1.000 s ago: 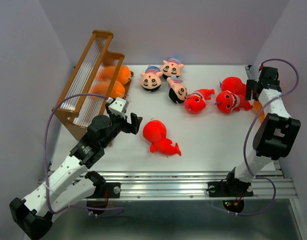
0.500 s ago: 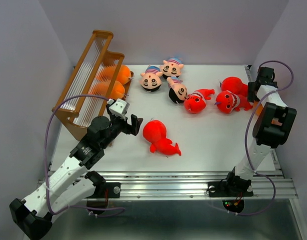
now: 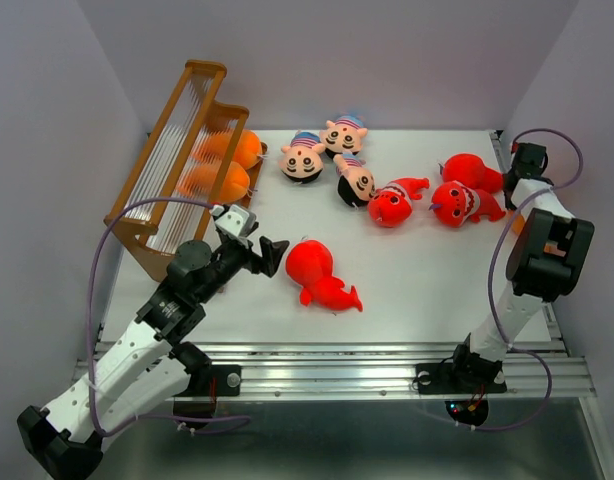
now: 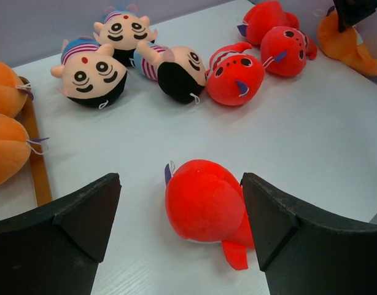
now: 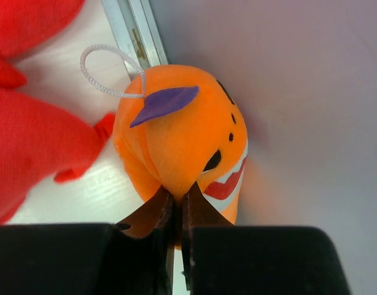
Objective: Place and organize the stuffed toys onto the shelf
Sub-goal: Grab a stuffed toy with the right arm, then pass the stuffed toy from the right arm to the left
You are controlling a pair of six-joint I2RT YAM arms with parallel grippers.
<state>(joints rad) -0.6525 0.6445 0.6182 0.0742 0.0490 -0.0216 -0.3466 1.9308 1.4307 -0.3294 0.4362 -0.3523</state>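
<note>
- White table top (image 3: 417, 270), pale lilac walls (image 3: 387, 60) around it.
- Orange-brown wooden stepped shelf (image 3: 177, 150), far left; round orange plush toys (image 3: 242, 150) on its low tiers.
- Your left gripper (image 4: 181, 178): jaws wide apart over a bright red tailed plush toy (image 4: 204, 206).
- Your right gripper (image 5: 178, 206): jaws together, pinching an orange purple-finned plush toy (image 5: 176, 135) at the right wall.
- Peach-faced doll heads with striped caps (image 3: 303, 160), far centre.

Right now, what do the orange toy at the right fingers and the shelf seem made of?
The orange toy: soft matte plush, creased where the right fingers pinch it; fin looks like felt. The shelf: orange-brown wood frame, slightly glossy; translucent slats, probably plastic.
</note>
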